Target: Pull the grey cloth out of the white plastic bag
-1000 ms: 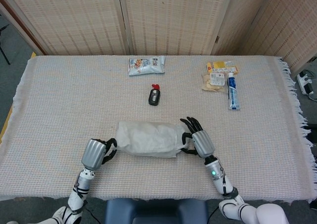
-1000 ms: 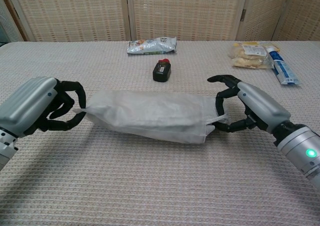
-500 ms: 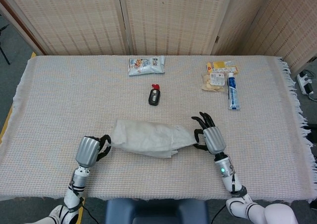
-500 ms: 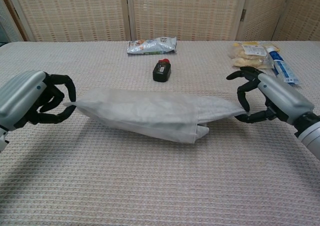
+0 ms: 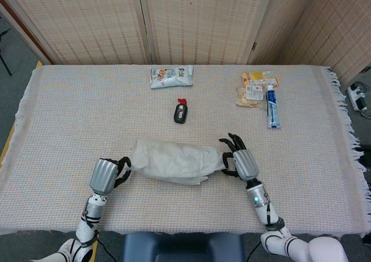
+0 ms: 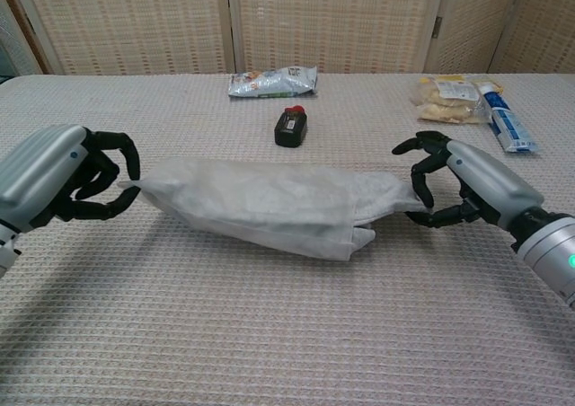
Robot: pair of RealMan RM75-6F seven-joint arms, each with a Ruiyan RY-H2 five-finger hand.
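The white plastic bag (image 5: pixel 174 160) (image 6: pixel 260 204) lies lengthwise on the woven tablecloth between my two hands. It is bulging and greyish; the grey cloth is hidden inside it and I cannot make it out on its own. My left hand (image 5: pixel 106 175) (image 6: pixel 54 177) grips the bag's pointed left end with curled fingers. My right hand (image 5: pixel 242 162) (image 6: pixel 472 181) pinches the drawn-out right end between thumb and fingers. A loose flap of the bag folds under near that end.
A black device with a red cap (image 5: pixel 181 111) (image 6: pixel 290 125) lies just behind the bag. Further back are a snack packet (image 5: pixel 171 75) (image 6: pixel 272 82), yellow packets (image 5: pixel 255 85) and a toothpaste tube (image 5: pixel 272 105) (image 6: pixel 506 119) at the right.
Both hands first drew apart and stretched the bag flat. Since half a second ago the right hand has come back left a little, and the bag's right end has slackened.
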